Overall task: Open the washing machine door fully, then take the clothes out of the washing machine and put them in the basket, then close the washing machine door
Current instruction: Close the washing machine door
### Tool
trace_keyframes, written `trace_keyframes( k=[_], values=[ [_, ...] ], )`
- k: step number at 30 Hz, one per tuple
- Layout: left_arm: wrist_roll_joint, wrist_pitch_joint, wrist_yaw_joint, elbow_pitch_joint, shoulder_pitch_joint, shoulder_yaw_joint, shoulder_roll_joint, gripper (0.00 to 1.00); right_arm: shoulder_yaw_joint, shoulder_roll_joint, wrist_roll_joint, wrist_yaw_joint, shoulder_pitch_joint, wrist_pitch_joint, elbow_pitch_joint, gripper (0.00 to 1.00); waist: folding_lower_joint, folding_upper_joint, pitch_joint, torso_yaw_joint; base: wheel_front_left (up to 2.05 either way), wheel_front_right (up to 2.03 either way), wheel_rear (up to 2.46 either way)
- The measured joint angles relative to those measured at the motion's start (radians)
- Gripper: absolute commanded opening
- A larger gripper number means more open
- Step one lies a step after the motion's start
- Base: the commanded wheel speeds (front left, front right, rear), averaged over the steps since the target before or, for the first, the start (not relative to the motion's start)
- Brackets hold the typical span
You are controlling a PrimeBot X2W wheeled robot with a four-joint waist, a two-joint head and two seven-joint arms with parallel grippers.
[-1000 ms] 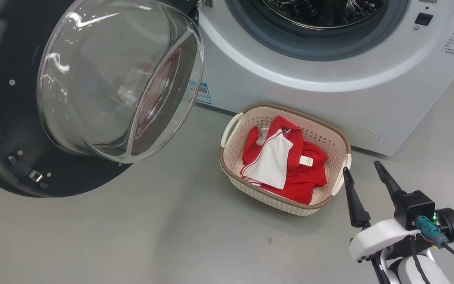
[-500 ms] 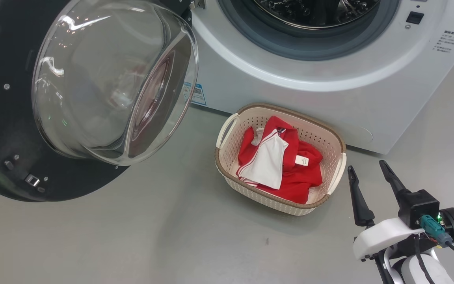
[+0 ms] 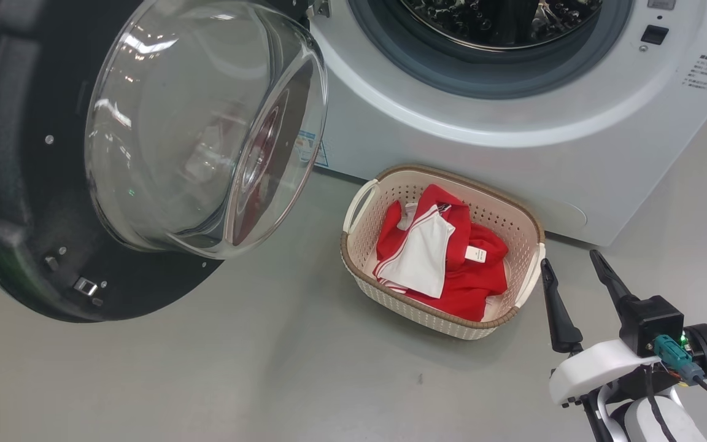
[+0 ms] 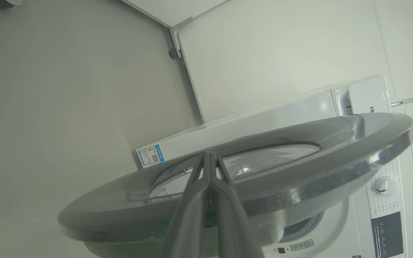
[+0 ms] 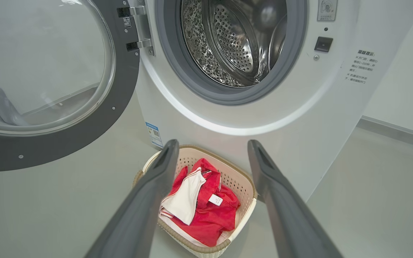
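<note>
Closing step in hand: washing machine [image 3: 513,153] drum looks empty, washing machine door [image 3: 22,184] hangs wide. On floor at machine's front, basket [image 3: 452,174] holds clothes [image 3: 464,282]. Jaws: left gripper [image 4: 210,157] together, empty, tips at door's outer face; right gripper [image 3: 568,258] wide, empty. Next: push door to latch.

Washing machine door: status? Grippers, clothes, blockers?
Left gripper shut at outer face of glossy black round door; door open. Right gripper open, empty. Red white-trimmed clothes in cream perforated basket, low before white machine. No blocker seen.
</note>
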Motion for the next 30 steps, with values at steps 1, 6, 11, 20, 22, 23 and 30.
trace_keyframes(
  k=[1, 6, 11, 20, 22, 23, 30],
  values=[
    [-0.001, 0.011, 0.0, -0.002, 0.0, -0.005, 0.0, 0.0, 0.0, 0.0, 0.001, 0.0, 0.0, 0.0, 0.0, 1.0, 0.0, 0.0, 0.0, 0.001, 0.0, 0.0, 0.0],
    [-0.009, 0.057, -0.009, -0.024, 0.002, -0.024, -0.003, 0.0, 0.001, 0.001, 0.002, 0.0, 0.0, 0.0, 0.0, 1.0, 0.0, 0.0, -0.001, 0.004, 0.0, 0.0, 0.0],
    [-0.021, 0.109, -0.011, -0.05, 0.009, -0.047, -0.022, 0.0, 0.001, 0.001, 0.002, 0.0, 0.0, 0.0, 0.0, 1.0, 0.0, 0.0, -0.001, 0.008, 0.0, 0.0, 0.0],
    [-0.038, 0.185, -0.018, -0.104, 0.048, -0.074, -0.044, 0.0, 0.001, 0.004, 0.002, -0.001, 0.0, 0.0, 0.0, 1.0, 0.0, 0.0, -0.005, 0.008, 0.0, 0.0, 0.0],
    [-0.038, 0.2, -0.018, -0.123, 0.054, -0.079, -0.053, 0.0, 0.001, 0.006, 0.003, -0.001, 0.0, 0.0, 0.001, 1.0, 0.0, 0.0, -0.006, 0.006, 0.0, 0.0, 0.0],
    [-0.038, 0.206, -0.018, -0.134, 0.058, -0.08, -0.059, 0.0, 0.001, 0.007, 0.003, -0.001, 0.0, 0.0, 0.001, 1.0, 0.0, 0.0, -0.007, 0.005, 0.0, 0.0, 0.0],
    [-0.043, 0.228, -0.018, -0.207, 0.073, -0.071, -0.079, 0.0, 0.011, 0.016, 0.003, -0.001, 0.0, -0.001, 0.001, 1.0, 0.0, 0.0, -0.006, -0.011, 0.0, 0.0, 0.0]
  ],
)
